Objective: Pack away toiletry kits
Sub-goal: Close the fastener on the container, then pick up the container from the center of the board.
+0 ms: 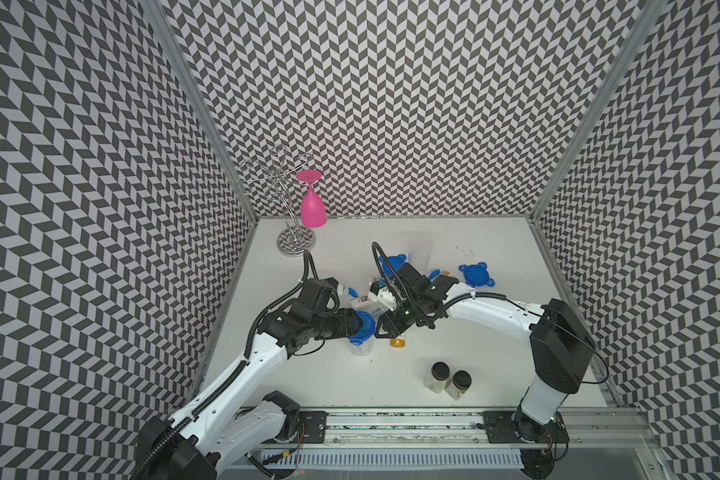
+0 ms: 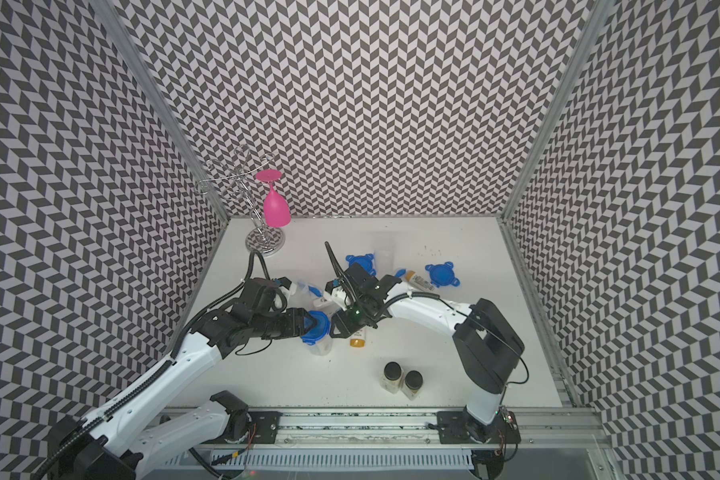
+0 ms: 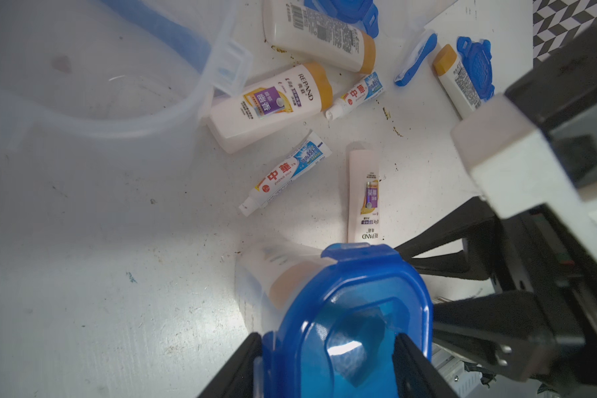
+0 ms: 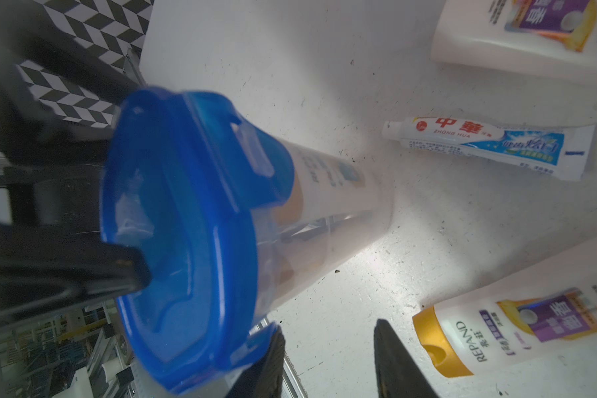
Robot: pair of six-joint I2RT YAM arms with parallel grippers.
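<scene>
A clear tub [image 1: 360, 347] stands upright mid-table with a blue lid [image 1: 364, 328] on it and a gold-capped white bottle [image 4: 324, 179] inside. My left gripper [image 3: 324, 368] reaches in from the left, one finger over the top of the lid [image 3: 352, 310], the other at its edge. My right gripper [image 4: 328, 344] is open just right of the tub, one finger touching a lid tab, nothing between the fingers. Loose behind the tub lie bottles [image 3: 273, 106], toothpaste tubes [image 3: 286, 172] and a blue toothbrush [image 3: 414, 60]. Another bottle [image 4: 514, 330] lies beside my right gripper.
Two loose blue lids [image 1: 391, 264] [image 1: 476, 276] and an empty clear tub [image 1: 418, 253] sit at the back. A second open tub [image 3: 100, 86] is near my left wrist. Two black-capped jars [image 1: 447, 380] stand front right. A pink wine glass [image 1: 312, 205] hangs on a wire rack [image 1: 294, 245].
</scene>
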